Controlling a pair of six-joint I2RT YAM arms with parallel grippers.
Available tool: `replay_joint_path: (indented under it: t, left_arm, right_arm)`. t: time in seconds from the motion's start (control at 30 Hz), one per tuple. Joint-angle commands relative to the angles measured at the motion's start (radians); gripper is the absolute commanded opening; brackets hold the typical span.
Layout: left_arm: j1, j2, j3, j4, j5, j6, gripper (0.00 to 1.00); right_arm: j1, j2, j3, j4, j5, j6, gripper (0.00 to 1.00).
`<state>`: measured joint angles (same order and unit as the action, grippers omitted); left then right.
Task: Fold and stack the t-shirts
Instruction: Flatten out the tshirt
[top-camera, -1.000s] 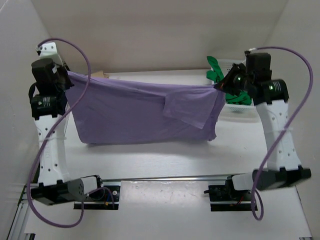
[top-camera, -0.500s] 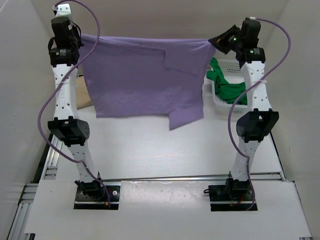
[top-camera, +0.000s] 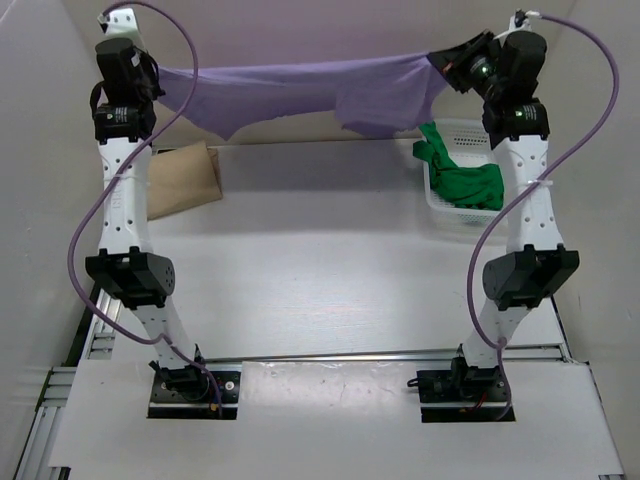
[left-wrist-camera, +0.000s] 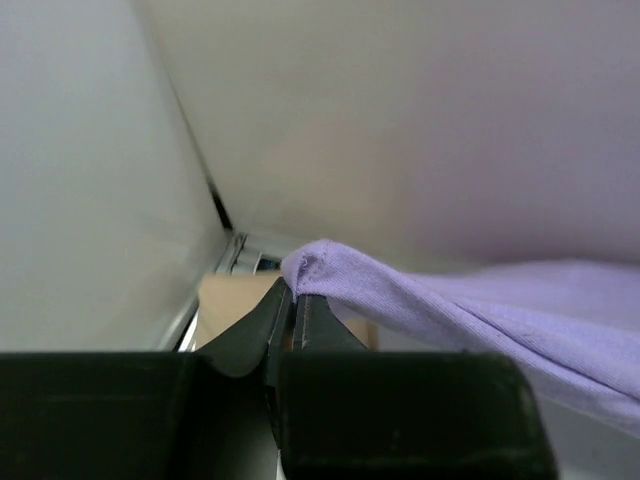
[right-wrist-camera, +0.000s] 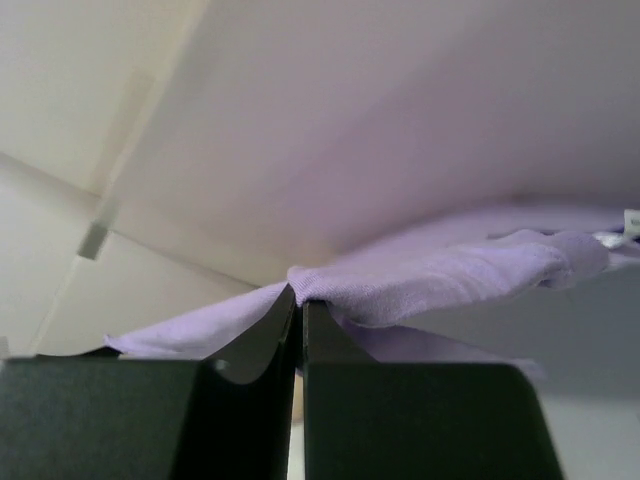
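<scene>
A purple t-shirt hangs stretched between both grippers, high above the far edge of the table. My left gripper is shut on its left corner; in the left wrist view the cloth bunches at the closed tips. My right gripper is shut on its right corner; in the right wrist view the fabric drapes off to the right. The shirt billows nearly flat, with its lower edge lifted toward the back wall.
A white basket at the far right holds a green shirt. A folded tan shirt lies at the far left of the table. White walls close in on three sides.
Both arms have risen further, lifting the shirt higher above the table. The hanging cloth has swung up and back, uncovering the tan shirt.
</scene>
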<state>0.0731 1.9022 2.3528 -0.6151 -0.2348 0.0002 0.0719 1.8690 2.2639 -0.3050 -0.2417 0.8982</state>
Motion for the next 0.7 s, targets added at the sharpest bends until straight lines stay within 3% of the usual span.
replay_joint_path:
  t: [0.0,0.17,0.47,0.67]
  left_arm:
    - [0.004,-0.110,-0.137,0.000,-0.012,0.000,0.10]
    - [0.004,-0.283,-0.488,0.000,0.008,0.000,0.10]
    - [0.004,-0.639,-1.047,0.000,-0.029,0.000,0.10]
    - [0.013,-0.793,-1.401,0.000,-0.049,0.000,0.10]
  right_arm:
    - [-0.001,-0.095,-0.145,-0.065,-0.030,-0.067,0.00]
    - [-0.001,-0.266,-0.577,-0.111,-0.067,-0.113,0.00]
    - [-0.001,-0.629,-1.113,-0.276,-0.079,-0.182,0.00]
    - [-0.001,-0.685,-1.397,-0.309,-0.119,-0.202,0.00]
